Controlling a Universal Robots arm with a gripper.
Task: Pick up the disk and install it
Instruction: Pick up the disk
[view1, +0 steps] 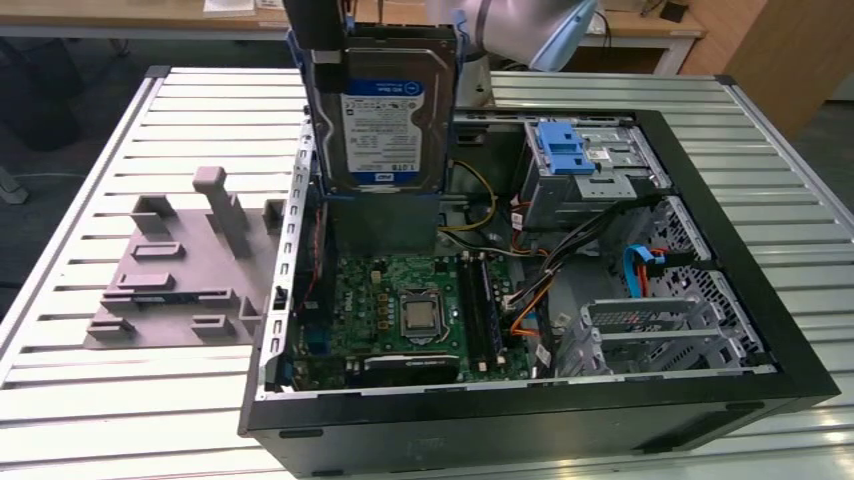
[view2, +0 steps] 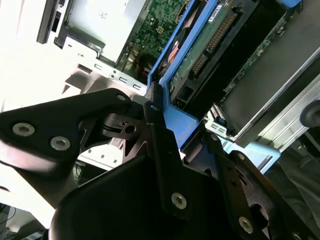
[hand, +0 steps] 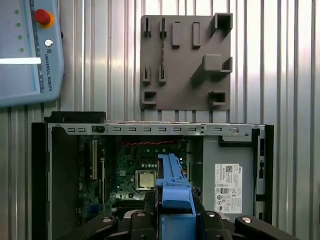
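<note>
A ribbed metal table (view1: 134, 420) is seen in the exterior view, and an open black computer case (view1: 534, 425) is laid on it on its side, with the green motherboard (view1: 414, 300) exposed inside. A grey plate (view1: 160, 270) with raised blocks is set on the table just beside the case, at the exterior view's left. The disk (view1: 380, 110) is held upright in the air above the case, over the motherboard end, with its white-and-blue label turned toward the exterior camera. The gripper (hand: 175, 214) is closed on the disk's blue frame (hand: 172, 185), whose edge is clamped between the black fingers (view2: 155, 130) in both wrist views.
</note>
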